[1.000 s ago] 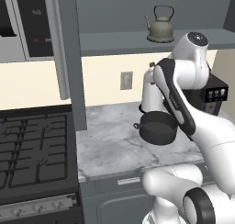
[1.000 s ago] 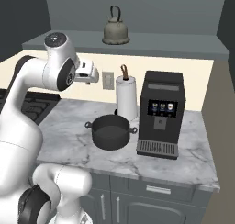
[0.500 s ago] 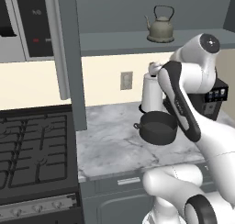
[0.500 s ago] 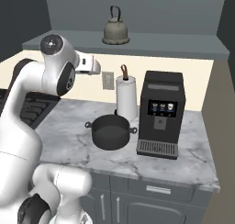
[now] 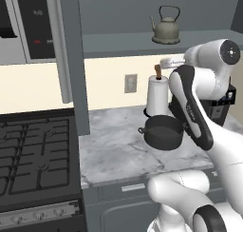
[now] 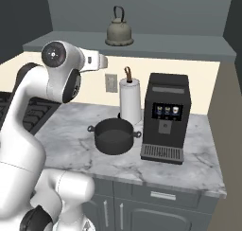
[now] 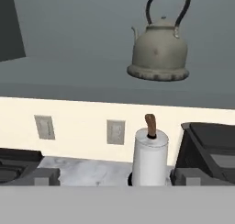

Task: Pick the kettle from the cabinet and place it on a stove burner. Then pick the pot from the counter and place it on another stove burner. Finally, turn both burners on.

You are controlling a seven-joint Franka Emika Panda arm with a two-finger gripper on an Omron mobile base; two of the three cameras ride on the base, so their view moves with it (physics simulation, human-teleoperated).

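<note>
The cabinet [image 5: 142,17] is open, and its door [image 5: 71,60] stands swung out to the left, between the shelf and the stove burners [image 5: 33,155]. Below it lies the counter [image 6: 156,164] of veined marble, which carries a black coffee machine [image 6: 166,116], a white paper towel roll [image 6: 130,100] and the pot [image 6: 114,136], low and dark, standing in front of the roll and just left of the machine. The kettle [image 6: 118,32] stands upright on the inner shelf of the cabinet, well above the pot and almost straight over the paper roll. The gripper [image 6: 103,62] is lifted to about the height of the shelf edge, left of the kettle in the right base view, and it points toward the back wall. Its jaws stand wide apart and hold nothing. In the hand view the kettle [image 7: 159,48] is seen ahead, higher and to the right of the centre, well apart from the fingers, with its spout turned to the left and its thin arched handle rising over the lid. I judge that the first step is still to do: the hand must go up and to the right, then forward, to bring the open jaws around the handle or the body. The pot is untouched.
</note>
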